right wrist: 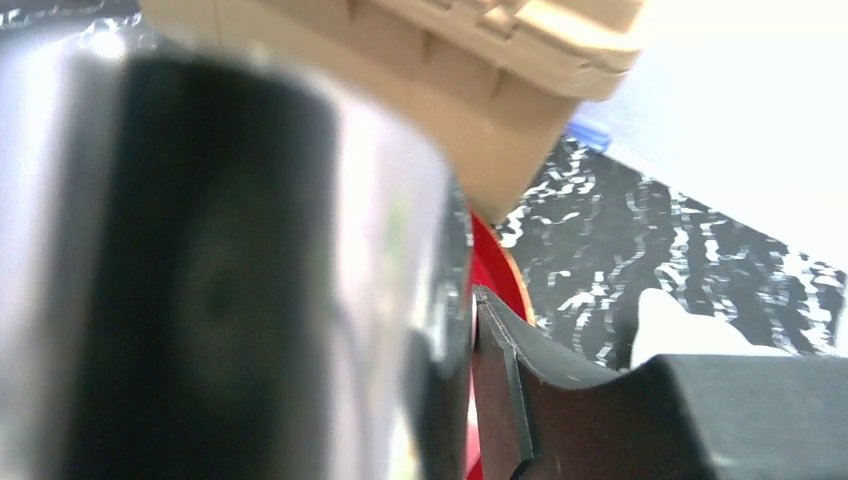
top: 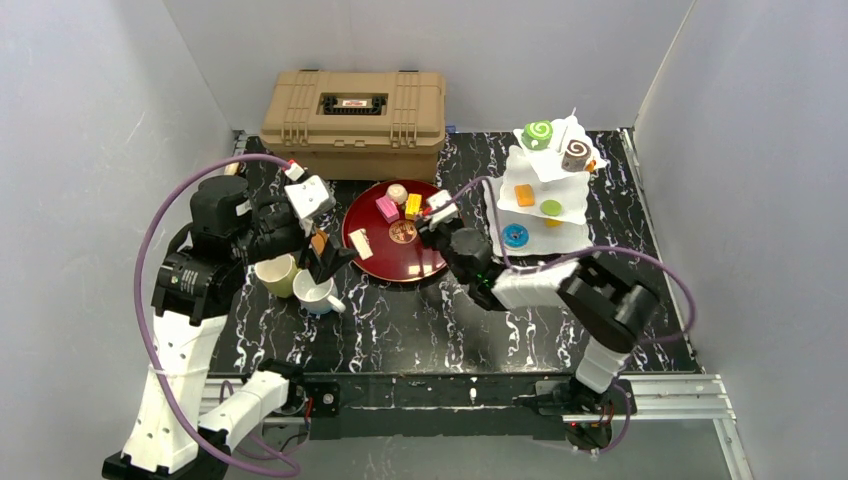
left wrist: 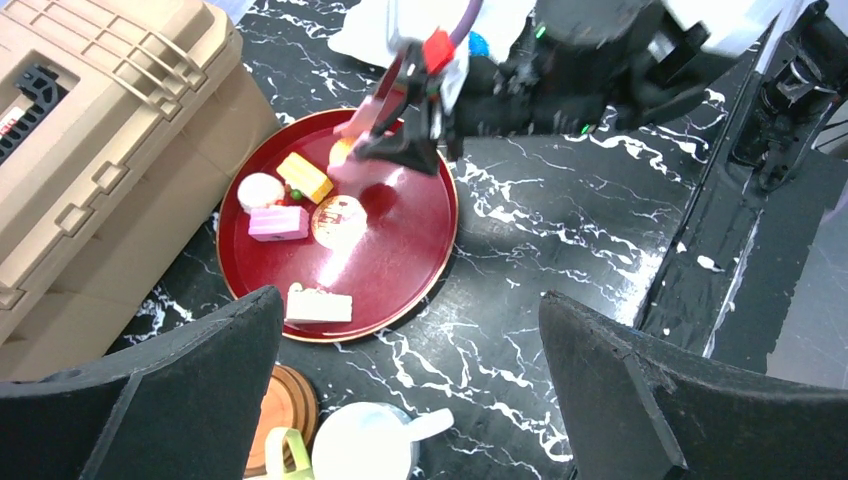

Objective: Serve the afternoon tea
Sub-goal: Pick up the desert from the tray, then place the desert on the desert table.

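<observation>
Left claw (left wrist: 410,305) wide open; toolbox (top: 352,110) label red-white, text unreadable.

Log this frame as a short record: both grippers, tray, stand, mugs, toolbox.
left gripper: open, above the mugs at the tray's near edge
right gripper: over the red tray; grip unclear
red tray: several pastries on it
tiered stand: green swirl roll and brown swirl roll on top, blue donut on the lowest tier
white mug: on the table beside the pale yellow mug
toolbox: closed, behind the tray
</observation>
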`<state>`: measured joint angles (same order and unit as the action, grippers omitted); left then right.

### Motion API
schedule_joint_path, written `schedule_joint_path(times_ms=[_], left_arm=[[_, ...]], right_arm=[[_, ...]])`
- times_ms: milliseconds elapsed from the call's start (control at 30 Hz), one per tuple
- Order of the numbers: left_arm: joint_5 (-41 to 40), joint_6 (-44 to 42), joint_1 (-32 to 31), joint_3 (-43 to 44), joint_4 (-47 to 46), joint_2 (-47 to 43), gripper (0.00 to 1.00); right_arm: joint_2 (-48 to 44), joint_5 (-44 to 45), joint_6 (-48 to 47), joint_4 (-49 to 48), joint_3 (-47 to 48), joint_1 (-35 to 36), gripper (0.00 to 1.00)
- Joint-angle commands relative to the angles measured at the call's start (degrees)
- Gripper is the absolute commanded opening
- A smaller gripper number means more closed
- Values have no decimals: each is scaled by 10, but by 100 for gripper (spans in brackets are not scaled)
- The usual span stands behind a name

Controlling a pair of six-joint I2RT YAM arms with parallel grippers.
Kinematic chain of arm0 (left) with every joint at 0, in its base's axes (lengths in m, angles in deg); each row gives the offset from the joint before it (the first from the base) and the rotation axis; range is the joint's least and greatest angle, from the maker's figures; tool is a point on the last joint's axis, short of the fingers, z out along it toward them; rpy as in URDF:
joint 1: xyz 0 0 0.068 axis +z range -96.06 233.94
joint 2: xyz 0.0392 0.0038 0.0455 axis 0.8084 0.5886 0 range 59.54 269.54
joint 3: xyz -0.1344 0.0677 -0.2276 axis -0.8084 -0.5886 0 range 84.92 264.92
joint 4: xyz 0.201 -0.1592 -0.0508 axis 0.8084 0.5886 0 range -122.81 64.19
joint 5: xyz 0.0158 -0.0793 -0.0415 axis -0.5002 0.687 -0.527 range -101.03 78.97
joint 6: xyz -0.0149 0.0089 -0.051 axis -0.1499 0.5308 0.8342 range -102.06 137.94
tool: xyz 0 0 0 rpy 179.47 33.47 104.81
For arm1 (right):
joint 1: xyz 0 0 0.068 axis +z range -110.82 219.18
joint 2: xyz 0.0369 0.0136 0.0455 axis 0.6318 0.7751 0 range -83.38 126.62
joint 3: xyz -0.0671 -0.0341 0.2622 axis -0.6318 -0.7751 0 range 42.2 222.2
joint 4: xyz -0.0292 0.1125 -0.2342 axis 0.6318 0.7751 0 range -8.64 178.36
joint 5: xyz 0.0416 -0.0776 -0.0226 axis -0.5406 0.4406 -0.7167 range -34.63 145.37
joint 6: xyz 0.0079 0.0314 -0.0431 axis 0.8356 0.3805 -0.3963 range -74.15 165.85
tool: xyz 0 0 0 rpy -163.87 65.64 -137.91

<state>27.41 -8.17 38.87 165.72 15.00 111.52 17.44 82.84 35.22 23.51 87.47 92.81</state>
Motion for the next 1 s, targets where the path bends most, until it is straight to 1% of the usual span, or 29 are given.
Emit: schedule_joint_path(times_ms=[0,167,367,533,700,967], left_arm=[[17,-6,3,-8,8,-10,98],[18,-7,3,-7,9,-10,98],[20,-4,4,-6,9,-10,98],[21,-7,4,-11,10,-14,98],[26,-5,3,-12,9,-14,97],[29,-7,3,-11,10,-12,97]], right_arm=[[-113,53,-26,-6,-54,-3,36],[-193,101,-28,10,-114,-12,36],[-248,143,-42,11,-163,-21,36],[-283,160,-37,35,-189,-30,36],[-276,170,-29,8,-205,-61,37],[-173,162,-46,-93,-189,-104,38]])
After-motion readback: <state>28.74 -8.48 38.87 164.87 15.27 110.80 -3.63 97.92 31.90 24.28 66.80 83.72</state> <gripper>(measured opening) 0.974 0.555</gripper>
